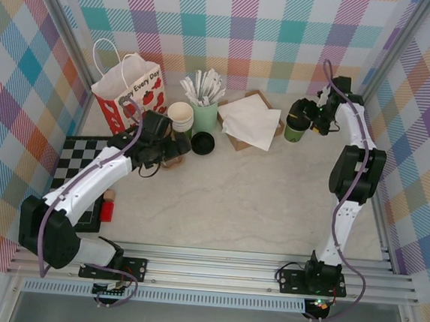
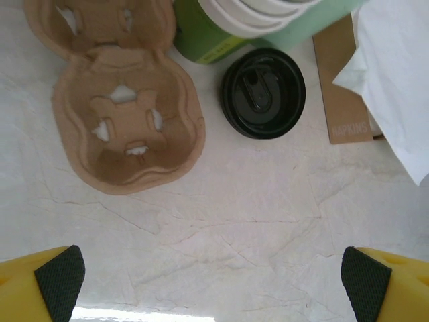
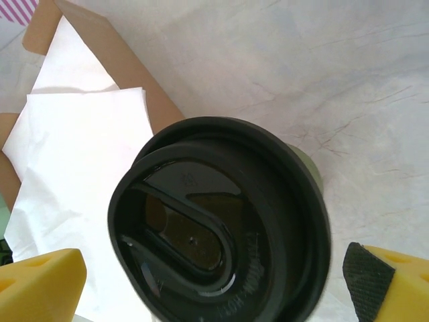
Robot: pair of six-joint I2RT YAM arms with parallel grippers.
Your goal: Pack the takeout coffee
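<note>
takeout coffee (image 1: pixel 295 129) is being shown upright on the counter (image 1: pixel 271 204), upper right of the top frame, just right of the white napkins (image 1: pixel 250 121). right gripper (image 3: pixel 214 275) is being held wide open astride its black lid (image 3: pixel 221 221), pads (image 3: pixel 365 272) apart from it. left gripper (image 2: pixel 213 278) is being held open over bare counter, nothing gripped; cardboard cup carrier (image 2: pixel 127 127) is being seen upper left of its wrist frame.
</note>
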